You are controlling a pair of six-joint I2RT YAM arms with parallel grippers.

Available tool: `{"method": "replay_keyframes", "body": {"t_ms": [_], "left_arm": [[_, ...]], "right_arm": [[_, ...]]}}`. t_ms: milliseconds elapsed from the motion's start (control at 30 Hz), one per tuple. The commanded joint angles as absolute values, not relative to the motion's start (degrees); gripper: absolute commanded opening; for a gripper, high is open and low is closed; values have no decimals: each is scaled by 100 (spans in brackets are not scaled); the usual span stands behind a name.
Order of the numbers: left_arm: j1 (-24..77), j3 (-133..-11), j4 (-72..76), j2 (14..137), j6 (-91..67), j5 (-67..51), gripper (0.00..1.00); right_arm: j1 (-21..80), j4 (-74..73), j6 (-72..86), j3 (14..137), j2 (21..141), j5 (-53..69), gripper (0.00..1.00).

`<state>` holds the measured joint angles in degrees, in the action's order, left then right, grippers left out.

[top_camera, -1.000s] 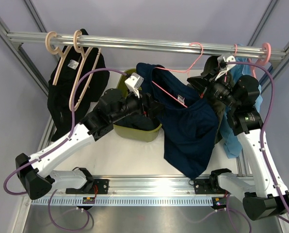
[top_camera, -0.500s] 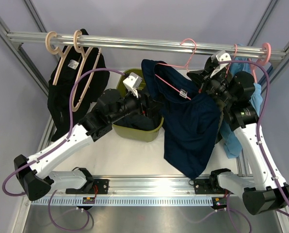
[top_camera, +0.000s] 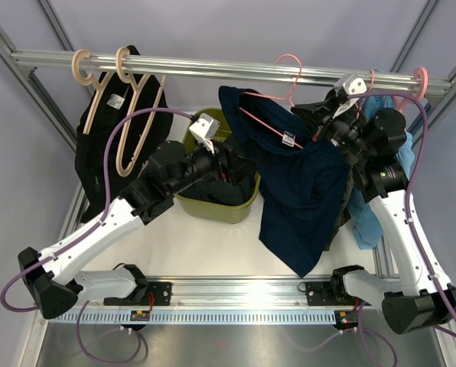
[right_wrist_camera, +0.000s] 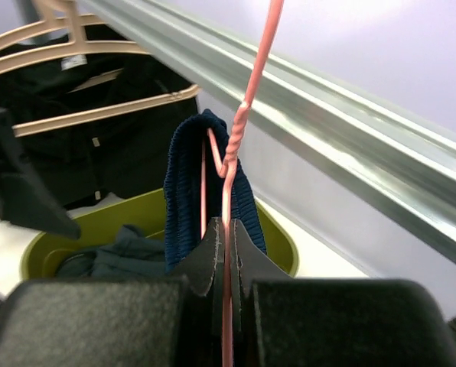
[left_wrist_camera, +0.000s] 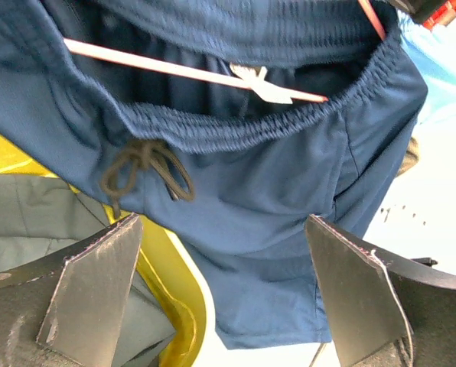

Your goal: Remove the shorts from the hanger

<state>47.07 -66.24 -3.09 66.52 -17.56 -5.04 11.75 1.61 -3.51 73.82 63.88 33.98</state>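
Under the silver metal rail [right_wrist_camera: 327, 145], right gripper [right_wrist_camera: 226, 237] pinches pink wire hanger [right_wrist_camera: 247, 92], left gripper [left_wrist_camera: 220, 283] gapes; limp navy shorts [left_wrist_camera: 274, 191] may snag by waistband.

White tabletop [top_camera: 213, 248]. Standing directly on it, toward the back and left of centre: one upright olive-green plastic bin [top_camera: 216, 212]. Bolted along the near edge: left arm base [top_camera: 128, 285] and right arm base [top_camera: 349, 283].

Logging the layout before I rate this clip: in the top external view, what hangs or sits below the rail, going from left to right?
Left to right: black garment on beige hangers → olive-green bin → navy shorts on the pink hanger → light-blue garment.
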Motion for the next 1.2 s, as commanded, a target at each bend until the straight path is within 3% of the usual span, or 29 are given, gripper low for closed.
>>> {"method": "replay_keyframes", "body": {"t_ms": [0,300,467,600,633,767,867,1167], "left_arm": [[4693,-6618,17,6329,-1661,-168,92],[4685,-6828,-271,6547,-2399,1625,84],[4685,-7268,-404,7136,-2777,1275,71],[4685,-7444,-553,7391,-2857,1292,56],[4685,-7462,-597,7392,-2848,1327,44],[4676,-7506,-904,7234,-2699,1599,13],[4519,-7523,-1185,6962,-2558,1819,5],[3035,-7611,-1977,6741,-2496,986,0]], "right_arm": [[1213,381,-518,7515,5917,4033,0],[1213,-518,-449,6645,4870,4210,0],[1222,-519,-212,6618,4772,4210,0],[1222,-510,-149,6557,4711,4263,0],[1222,-527,-149,6548,4702,4254,0],[1222,-852,-491,6548,4641,4035,0],[1222,-1413,-947,6548,4501,3894,0],[1213,-2223,-1600,6469,4035,4421,0]]}}
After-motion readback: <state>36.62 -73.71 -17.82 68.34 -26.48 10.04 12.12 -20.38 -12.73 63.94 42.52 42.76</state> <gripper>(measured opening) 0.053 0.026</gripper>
